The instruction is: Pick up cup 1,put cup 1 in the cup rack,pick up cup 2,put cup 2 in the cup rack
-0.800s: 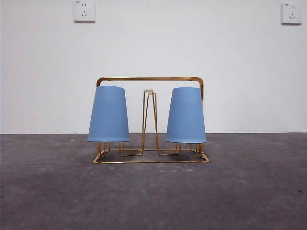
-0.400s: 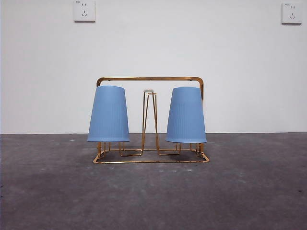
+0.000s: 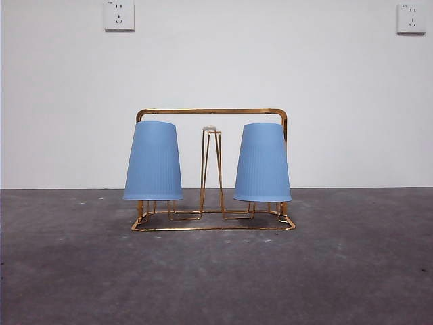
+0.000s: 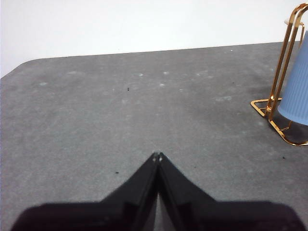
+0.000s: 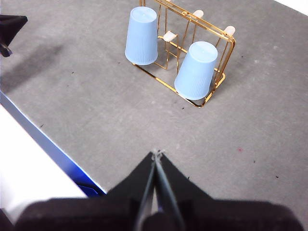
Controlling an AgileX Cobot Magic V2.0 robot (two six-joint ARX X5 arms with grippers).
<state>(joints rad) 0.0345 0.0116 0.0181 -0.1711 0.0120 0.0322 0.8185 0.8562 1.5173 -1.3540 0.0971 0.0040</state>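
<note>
No movement: both blue cups (image 3: pixel 153 162) inverted on cup rack (image 3: pixel 211 112)

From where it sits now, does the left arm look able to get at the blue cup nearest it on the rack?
Probably yes. Bare table lies between the shut left gripper and that blue cup on the cup rack; nothing stands in the way, though the jaws must open first.

Grey table (image 3: pixel 216 277), two wall sockets (image 3: pixel 119 15).
</note>
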